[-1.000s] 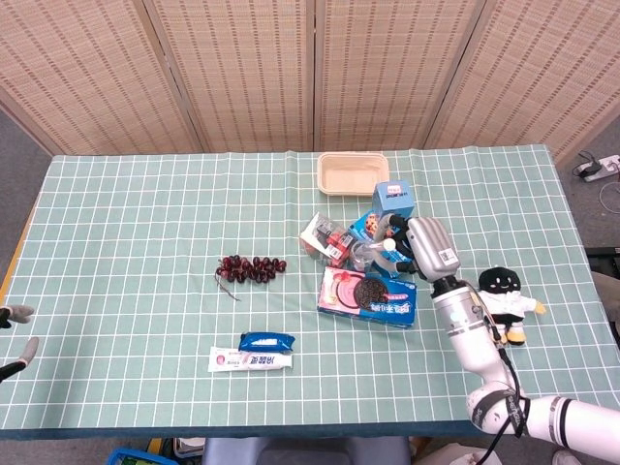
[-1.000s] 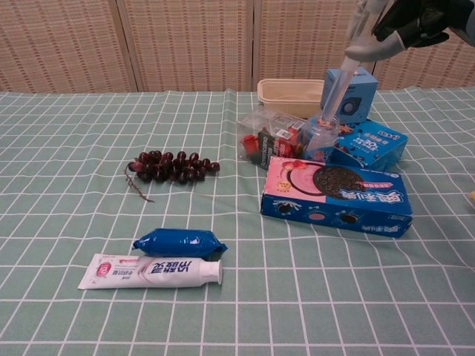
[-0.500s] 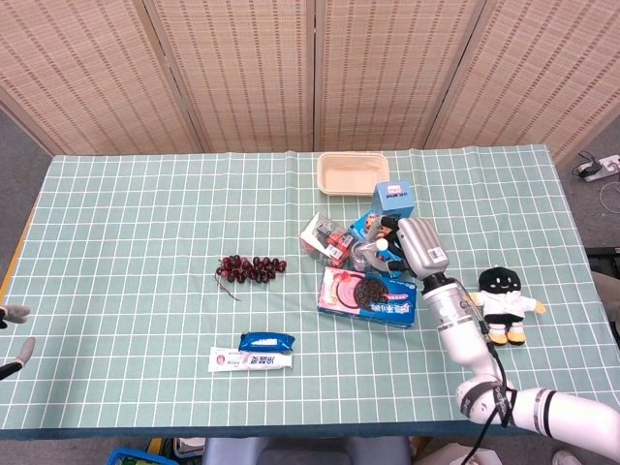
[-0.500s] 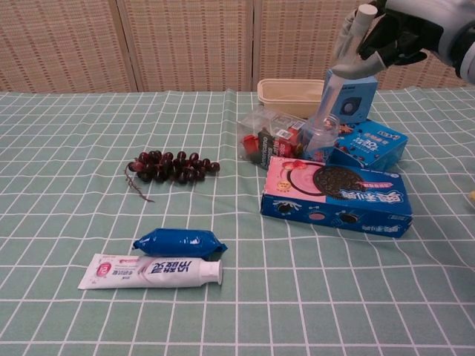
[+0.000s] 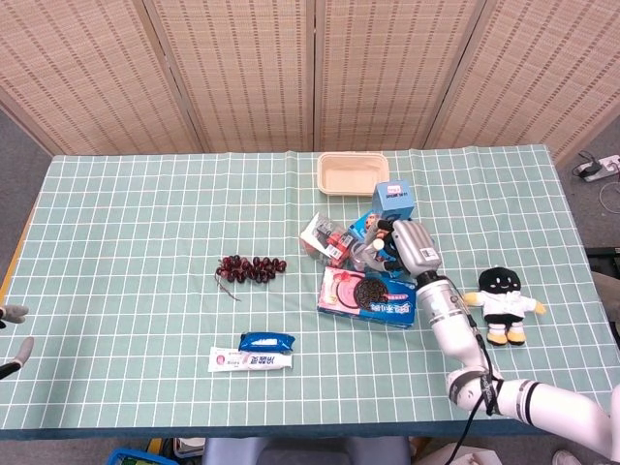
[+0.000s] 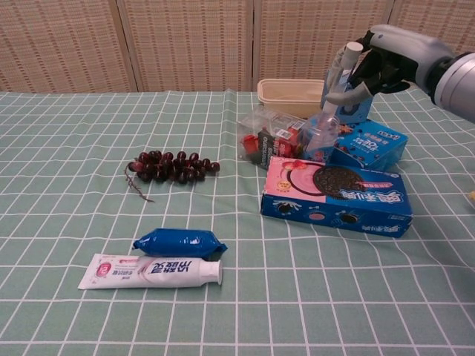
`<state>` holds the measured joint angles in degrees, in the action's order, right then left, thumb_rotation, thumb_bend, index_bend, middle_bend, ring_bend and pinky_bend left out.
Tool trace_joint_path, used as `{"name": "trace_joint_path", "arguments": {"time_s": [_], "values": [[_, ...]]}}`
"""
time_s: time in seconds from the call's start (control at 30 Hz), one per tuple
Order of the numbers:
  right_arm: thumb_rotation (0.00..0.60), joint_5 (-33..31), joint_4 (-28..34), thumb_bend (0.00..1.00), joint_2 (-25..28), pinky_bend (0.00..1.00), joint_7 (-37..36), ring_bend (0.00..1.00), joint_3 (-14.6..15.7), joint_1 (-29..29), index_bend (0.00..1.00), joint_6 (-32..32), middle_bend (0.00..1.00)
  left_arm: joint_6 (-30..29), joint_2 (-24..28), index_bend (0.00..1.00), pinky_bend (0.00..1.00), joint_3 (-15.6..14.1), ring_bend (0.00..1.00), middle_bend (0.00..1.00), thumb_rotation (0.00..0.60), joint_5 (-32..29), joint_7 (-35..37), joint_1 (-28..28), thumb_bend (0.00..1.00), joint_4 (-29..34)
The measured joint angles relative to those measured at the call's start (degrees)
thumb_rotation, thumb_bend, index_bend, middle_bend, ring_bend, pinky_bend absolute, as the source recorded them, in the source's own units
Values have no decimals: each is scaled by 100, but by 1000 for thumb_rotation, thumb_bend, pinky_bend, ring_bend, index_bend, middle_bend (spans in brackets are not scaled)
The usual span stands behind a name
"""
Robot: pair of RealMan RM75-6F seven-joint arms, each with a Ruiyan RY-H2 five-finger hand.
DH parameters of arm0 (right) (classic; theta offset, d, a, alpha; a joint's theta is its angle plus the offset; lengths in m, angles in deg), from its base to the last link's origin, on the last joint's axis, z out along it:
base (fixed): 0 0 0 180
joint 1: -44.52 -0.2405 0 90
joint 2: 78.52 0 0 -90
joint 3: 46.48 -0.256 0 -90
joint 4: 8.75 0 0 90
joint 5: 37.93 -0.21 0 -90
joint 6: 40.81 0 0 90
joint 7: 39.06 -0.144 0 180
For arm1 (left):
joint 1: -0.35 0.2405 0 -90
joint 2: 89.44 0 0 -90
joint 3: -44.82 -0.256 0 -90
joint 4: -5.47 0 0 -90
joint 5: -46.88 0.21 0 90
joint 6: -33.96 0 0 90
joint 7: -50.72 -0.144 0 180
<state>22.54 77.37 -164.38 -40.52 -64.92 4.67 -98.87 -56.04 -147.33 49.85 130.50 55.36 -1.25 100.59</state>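
My right hand [image 5: 408,248] [image 6: 375,63] hovers over a cluster of snack packs, fingers [image 6: 340,74] closed around an upright clear tube with a white cap. Just below the fingertips stands a small clear bottle [image 6: 319,138] [image 5: 372,255] with a blue label. Around it lie a pink and blue cookie box [image 6: 338,194] [image 5: 367,294], a blue box [image 6: 371,143] and a light blue carton [image 6: 355,100] [image 5: 394,198]. Only the fingertips of my left hand [image 5: 14,331] show at the table's left edge, spread and holding nothing.
A beige tray [image 6: 291,93] [image 5: 353,173] stands behind the cluster, a clear packet of red items [image 6: 267,135] to its left. Dark grapes [image 6: 172,166], a blue packet [image 6: 179,242] and a toothpaste tube [image 6: 152,272] lie left and nearer. A plush toy [image 5: 502,294] sits at right.
The right hand has shifted slightly left in the head view and dropped further into the chest view. Its fingers have moved down toward the bottle's top. The left fingertips barely moved.
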Motion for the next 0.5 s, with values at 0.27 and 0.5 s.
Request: {"name": "trace_joint_path", "arguments": {"time_s": [0.27, 0.5], "values": [[600, -18, -307, 401, -177, 1000, -77, 1000, 28, -62, 637, 138, 1000, 14, 0, 468, 635, -3, 439, 450, 600, 5, -5, -5, 331, -4], [600, 19, -426, 256, -239, 1000, -133, 1000, 41, -57, 445, 150, 1000, 1, 1, 468, 635, -7, 439, 450, 600, 26, -4, -1, 331, -3]]}}
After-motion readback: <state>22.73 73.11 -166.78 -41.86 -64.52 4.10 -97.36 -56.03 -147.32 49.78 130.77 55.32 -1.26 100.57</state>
